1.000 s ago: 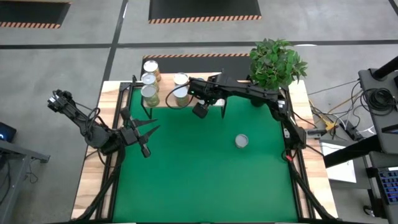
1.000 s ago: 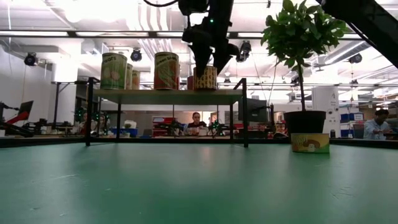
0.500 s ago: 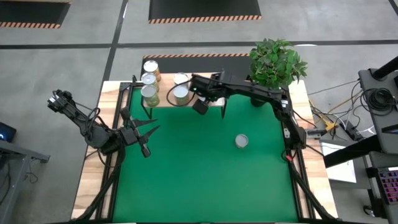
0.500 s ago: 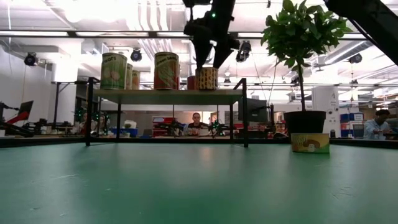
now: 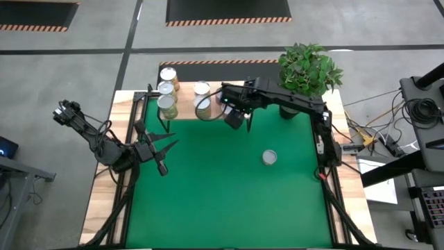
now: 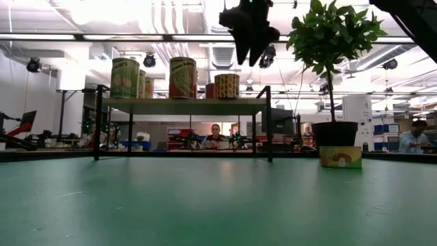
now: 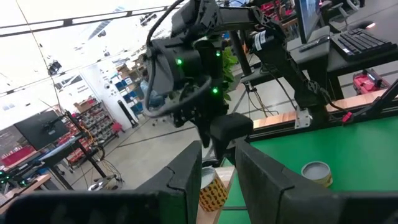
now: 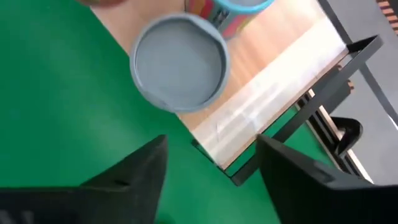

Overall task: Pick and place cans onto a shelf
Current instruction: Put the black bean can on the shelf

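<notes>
Several cans stand upright on the pale-wood shelf (image 5: 184,112) at the far side, among them the near-right one (image 5: 203,105) with a grey top (image 8: 179,62). They show in the low view (image 6: 227,85) on the board (image 6: 181,104). One can (image 5: 269,157) stands on the green mat at the right (image 6: 340,156). My right gripper (image 5: 234,117) is open and empty, above and to the right of the near-right can (image 6: 249,42). My left gripper (image 5: 161,151) is open and empty over the mat's left side.
A potted plant (image 5: 309,69) stands at the far right corner, close behind my right arm. The shelf's black legs (image 6: 268,123) stand on the mat. The green mat (image 5: 229,201) spreads toward the near edge. People sit in the room beyond the table (image 6: 216,133).
My right gripper has risen from around the near-right can on the shelf and gone toward the table's right edge. The can stays upright on the board.
</notes>
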Robot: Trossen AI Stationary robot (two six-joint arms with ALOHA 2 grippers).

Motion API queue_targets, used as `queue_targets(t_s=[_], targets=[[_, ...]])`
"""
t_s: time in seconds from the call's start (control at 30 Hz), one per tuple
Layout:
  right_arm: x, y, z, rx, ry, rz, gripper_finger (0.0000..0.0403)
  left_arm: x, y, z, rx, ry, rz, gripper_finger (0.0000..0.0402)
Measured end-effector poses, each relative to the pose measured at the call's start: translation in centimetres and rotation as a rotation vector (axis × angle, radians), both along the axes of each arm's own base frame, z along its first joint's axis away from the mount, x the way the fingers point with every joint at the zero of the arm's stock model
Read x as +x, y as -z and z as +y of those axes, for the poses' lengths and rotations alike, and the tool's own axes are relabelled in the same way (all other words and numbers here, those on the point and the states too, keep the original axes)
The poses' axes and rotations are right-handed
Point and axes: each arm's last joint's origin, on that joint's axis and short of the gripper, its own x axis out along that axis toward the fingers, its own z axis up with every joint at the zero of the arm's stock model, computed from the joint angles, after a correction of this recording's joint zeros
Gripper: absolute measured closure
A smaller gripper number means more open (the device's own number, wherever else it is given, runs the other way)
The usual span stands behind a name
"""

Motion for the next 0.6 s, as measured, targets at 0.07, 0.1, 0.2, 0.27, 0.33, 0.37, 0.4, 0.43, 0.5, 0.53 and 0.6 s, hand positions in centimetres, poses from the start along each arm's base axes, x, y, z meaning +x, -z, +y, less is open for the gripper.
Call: queue_targets(t_s=[0.07, 0.1, 0.2, 0.27, 0.33, 0.37, 0.4, 0.43, 0.5, 0.53, 0.6], targets=[[0.1, 0.5, 0.0, 0.0, 0.001, 0.021, 0.0201, 0.0, 0.0, 0.0, 0.0, 0.0, 0.0, 0.032], [0.1, 0.8, 0.0, -0.004, 0.003, 0.034, 0.022, 0.0, 0.0, 0.0, 0.0, 0.0, 0.0, 0.032], [0.2, 1.7, -0.1, -0.027, 0.007, 0.076, 0.027, 0.0, 0.0, 0.0, 0.0, 0.0, 0.0, 0.032], [0.2, 2.3, -0.3, -0.056, 0.015, 0.102, 0.0301, 0.0, 0.0, 0.0, -0.001, 0.0, -0.001, 0.032], [0.4, 2.9, -0.4, -0.073, 0.013, 0.116, 0.0327, 0.0, 0.0, 0.0, -0.001, 0.0, -0.001, 0.032], [0.5, 3.2, -0.4, -0.077, 0.009, 0.12, 0.0338, 0.0, 0.0, 0.0, -0.001, 0.0, -0.001, 0.032], [0.7, 3.5, -0.4, -0.079, 0.009, 0.116, 0.0349, 0.0, 0.0, 0.0, -0.001, 0.0, -0.001, 0.032], [0.8, 3.7, -0.5, -0.08, 0.008, 0.109, 0.0357, 0.0, 0.0, 0.0, -0.001, 0.0, -0.001, 0.032], [1.1, 4.0, -0.5, -0.083, 0.006, 0.097, 0.037, 0.0, 0.0, 0.0, 0.0, 0.0, -0.001, 0.032], [1.2, 4.1, -0.5, -0.082, 0.003, 0.093, 0.0375, 0.0, 0.0, 0.0, 0.001, 0.0, 0.0, 0.032], [1.4, 4.4, -0.4, -0.081, -0.002, 0.079, 0.0382, 0.0, 0.0, 0.0, 0.003, 0.0, 0.001, 0.032]])
